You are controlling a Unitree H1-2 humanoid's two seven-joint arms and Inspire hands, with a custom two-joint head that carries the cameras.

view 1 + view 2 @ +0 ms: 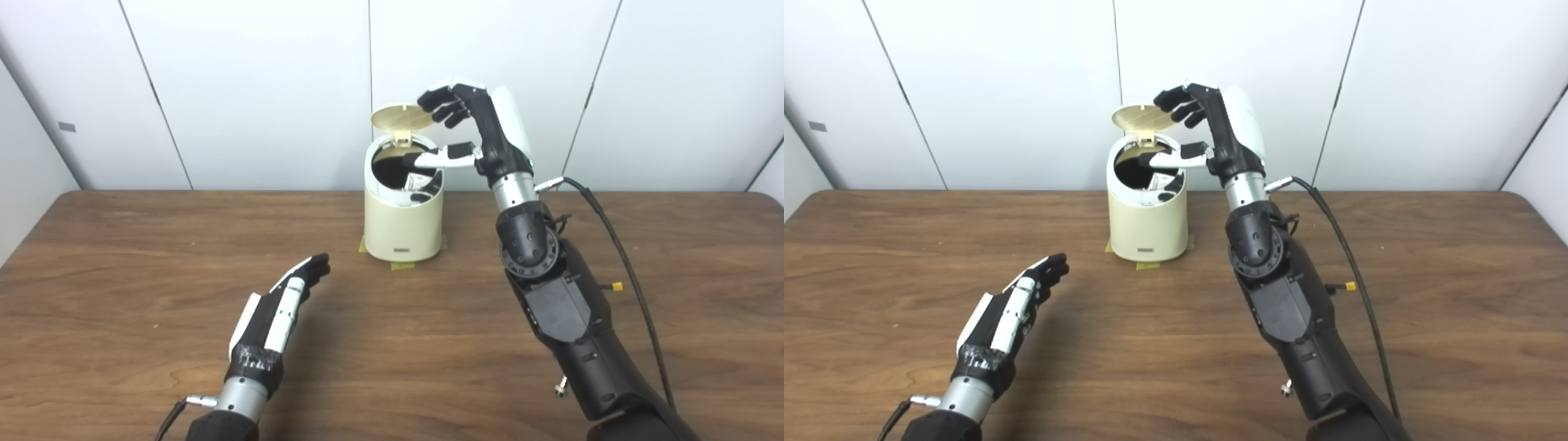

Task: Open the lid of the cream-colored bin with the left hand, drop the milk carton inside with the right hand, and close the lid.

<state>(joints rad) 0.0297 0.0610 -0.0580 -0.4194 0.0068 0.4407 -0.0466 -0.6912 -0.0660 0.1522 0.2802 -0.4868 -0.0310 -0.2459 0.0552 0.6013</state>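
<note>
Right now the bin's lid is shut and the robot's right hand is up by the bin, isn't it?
Not quite. The lid stands open above the cream-colored bin, as the left eye view shows, with the milk carton visible inside. The right hand is indeed up by the bin.

The brown wooden desk (122, 257) carries the cream-colored bin (402, 226) near its far edge. Yellow tape (404, 265) lies flat under the bin's front.

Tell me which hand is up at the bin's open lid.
The right hand, raised beside the bin's upright lid; the left hand sits low over the table, apart from it.
</note>
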